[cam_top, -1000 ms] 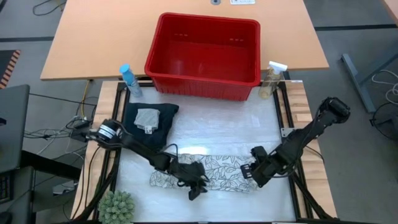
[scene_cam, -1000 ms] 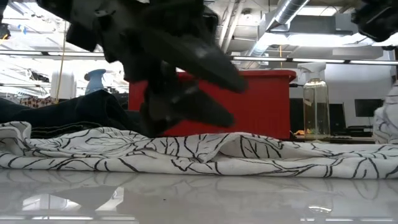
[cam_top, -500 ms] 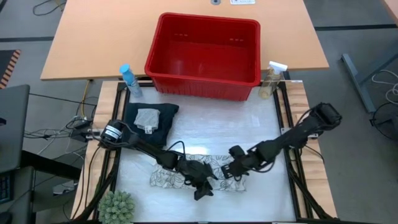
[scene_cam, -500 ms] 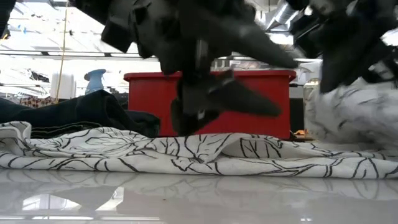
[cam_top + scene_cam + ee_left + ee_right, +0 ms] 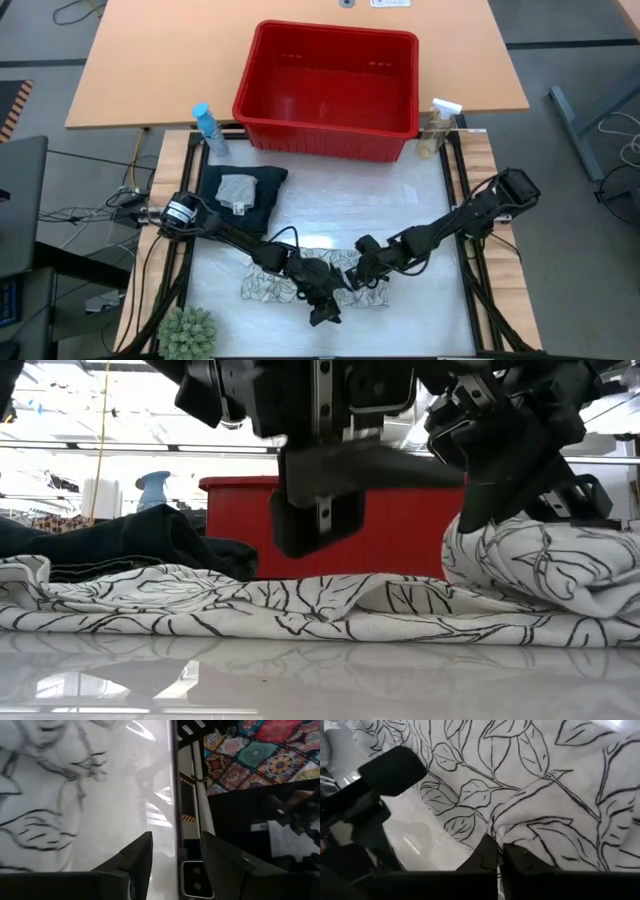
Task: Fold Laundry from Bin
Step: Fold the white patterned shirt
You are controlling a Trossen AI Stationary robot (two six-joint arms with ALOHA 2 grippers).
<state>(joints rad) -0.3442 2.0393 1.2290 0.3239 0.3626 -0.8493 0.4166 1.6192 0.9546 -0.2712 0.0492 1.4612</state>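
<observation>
The white leaf-print cloth [image 5: 285, 283] lies along the table's near side, its right end doubled back over its middle in a raised heap [image 5: 530, 565]. My right gripper [image 5: 358, 280] is shut on that end. My left gripper [image 5: 323, 312] hovers open just near of the cloth's middle, with nothing between its fingers [image 5: 135, 857]. Folded dark trousers [image 5: 240, 200] lie at the left with a small grey cloth [image 5: 237, 189] on top. The red bin [image 5: 330, 85] stands at the far edge. My right gripper pinches the leaf cloth's doubled-over right end [image 5: 512, 832] between its two shut fingers [image 5: 487, 852]. It comes from the table's right, slanting down. The held part stands bunched a little above the flat layer, and the rest of the cloth lies on the table.
A blue spray bottle [image 5: 207, 126] stands left of the bin and a clear one [image 5: 438, 126] right of it. A green plant [image 5: 187, 334] sits at the near left corner. Bare white table top [image 5: 360, 205] lies between the bin and the cloth.
My right gripper has swept toward the table's left and sunk a little, carrying the cloth's right end over its middle; the left part has stayed flat. My left gripper has turned to lie more level and shifted slightly toward the near right, still open.
</observation>
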